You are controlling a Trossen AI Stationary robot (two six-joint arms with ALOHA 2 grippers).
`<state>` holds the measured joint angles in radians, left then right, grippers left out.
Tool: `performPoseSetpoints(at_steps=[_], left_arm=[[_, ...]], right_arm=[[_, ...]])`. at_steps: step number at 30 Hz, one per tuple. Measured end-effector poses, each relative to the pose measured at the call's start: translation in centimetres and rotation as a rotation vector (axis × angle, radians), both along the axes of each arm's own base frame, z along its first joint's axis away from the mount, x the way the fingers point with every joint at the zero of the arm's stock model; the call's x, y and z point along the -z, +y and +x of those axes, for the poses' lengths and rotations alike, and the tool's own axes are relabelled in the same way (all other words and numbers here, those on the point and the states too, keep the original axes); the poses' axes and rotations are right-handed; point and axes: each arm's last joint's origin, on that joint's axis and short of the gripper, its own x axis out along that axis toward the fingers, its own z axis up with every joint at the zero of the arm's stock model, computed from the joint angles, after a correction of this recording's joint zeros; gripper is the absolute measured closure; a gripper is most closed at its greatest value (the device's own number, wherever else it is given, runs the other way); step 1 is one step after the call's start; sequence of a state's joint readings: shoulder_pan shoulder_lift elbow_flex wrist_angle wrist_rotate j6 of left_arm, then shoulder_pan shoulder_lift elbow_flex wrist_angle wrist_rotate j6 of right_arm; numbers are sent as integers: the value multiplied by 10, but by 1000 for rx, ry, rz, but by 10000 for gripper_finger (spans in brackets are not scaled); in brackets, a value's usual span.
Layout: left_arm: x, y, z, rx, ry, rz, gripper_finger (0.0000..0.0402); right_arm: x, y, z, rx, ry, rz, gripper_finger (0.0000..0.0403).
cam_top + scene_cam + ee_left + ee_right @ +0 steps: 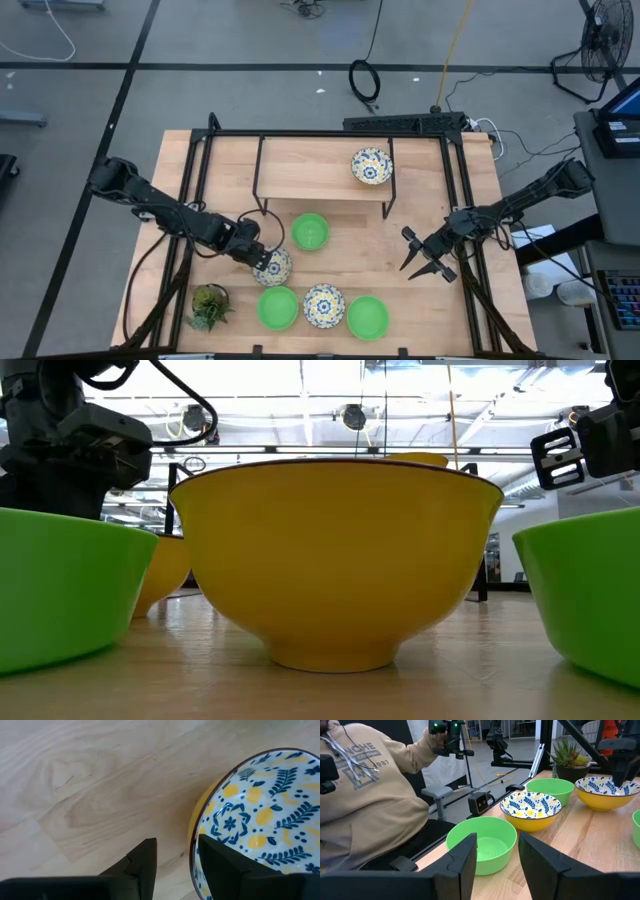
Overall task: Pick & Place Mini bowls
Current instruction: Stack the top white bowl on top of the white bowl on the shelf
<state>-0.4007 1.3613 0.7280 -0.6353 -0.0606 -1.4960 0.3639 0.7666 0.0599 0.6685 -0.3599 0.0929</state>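
The wooden table (330, 240) carried a black frame with a raised shelf (320, 180) at its far side, and one patterned bowl (371, 165) already sat on that shelf. Below the shelf a green bowl (310, 231) stood alone near the middle, and along the near edge ran a row: a green bowl (278, 307), a patterned bowl (324, 305) and another green bowl (367, 317), each just beside the next. A small potted plant (209, 304) stood at the near left corner, apart from the work. The left gripper (263, 262) was down at the third patterned bowl (274, 266), left of centre; in the left wrist view its fingers (142, 865) straddled the bowl's rim (195, 825), one outside the yellow wall and one over the patterned inside, spread and not yet pinching. The step in hand looked like the grasp on this bowl. To do it well, the gripper should probably settle low enough that both fingers overlap the wall, close squarely across the rim rather than at a slant, and lift straight up so the bowl does not tip or slide into the neighbouring green one. The right gripper (424, 262) hung over the table's right side, fingers apart and holding nothing, waiting.
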Motion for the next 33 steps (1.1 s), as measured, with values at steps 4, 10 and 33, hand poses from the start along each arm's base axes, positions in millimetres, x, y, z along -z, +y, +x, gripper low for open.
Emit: performPoseSetpoints(at_steps=[4,10,33], left_arm=[[0,0,0,4,0,-6,254],[0,0,0,40,-5,14,254],[-2,2,2,97,-28,44,391]], right_arm=[[0,0,0,0,0,0,271],[0,0,0,0,0,0,271],[0,0,0,0,0,0,271]])
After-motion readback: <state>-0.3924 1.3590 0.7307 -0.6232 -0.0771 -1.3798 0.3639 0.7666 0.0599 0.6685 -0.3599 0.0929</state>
